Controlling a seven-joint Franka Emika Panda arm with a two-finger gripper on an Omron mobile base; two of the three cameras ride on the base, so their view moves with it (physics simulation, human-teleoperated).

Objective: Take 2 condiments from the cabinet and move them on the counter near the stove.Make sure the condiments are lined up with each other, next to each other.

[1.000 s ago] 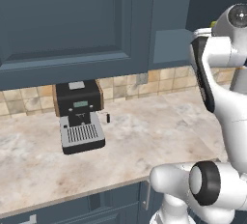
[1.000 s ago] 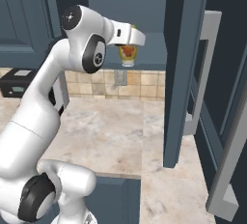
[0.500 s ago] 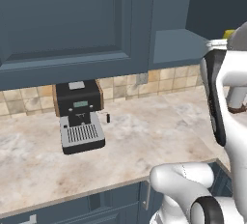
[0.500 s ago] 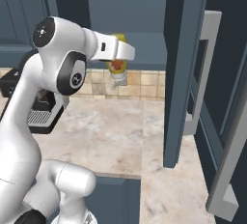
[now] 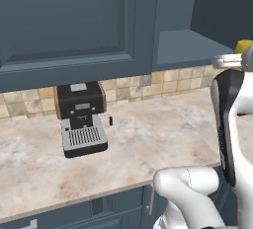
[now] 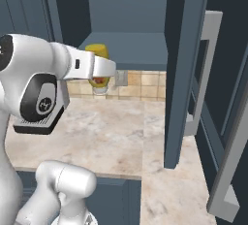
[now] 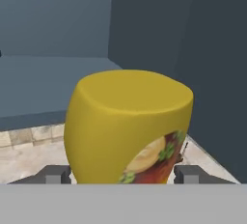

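Since the earlier frame, arm has swung left, carrying yellow bottle (image 7: 128, 126) out from cabinet (image 6: 131, 44) shelf; gripper (image 7: 120, 174) fingers clamp it at 3 and 9 o'clock above counter (image 6: 106, 132).

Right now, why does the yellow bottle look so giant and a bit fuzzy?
In the hand view the yellow bottle sits right against the camera, so it looks huge with soft edges; in the right base view it looks small and sharper.

Bottle (image 7: 128, 126): between my two fingertips (image 7: 57, 174), in front of the open cabinet (image 6: 123, 40) shelf and above the counter (image 6: 106, 132). Coffee machine (image 5: 81, 119): on the counter against the back wall, under the closed wall cabinet (image 5: 69, 20), left of the open one.
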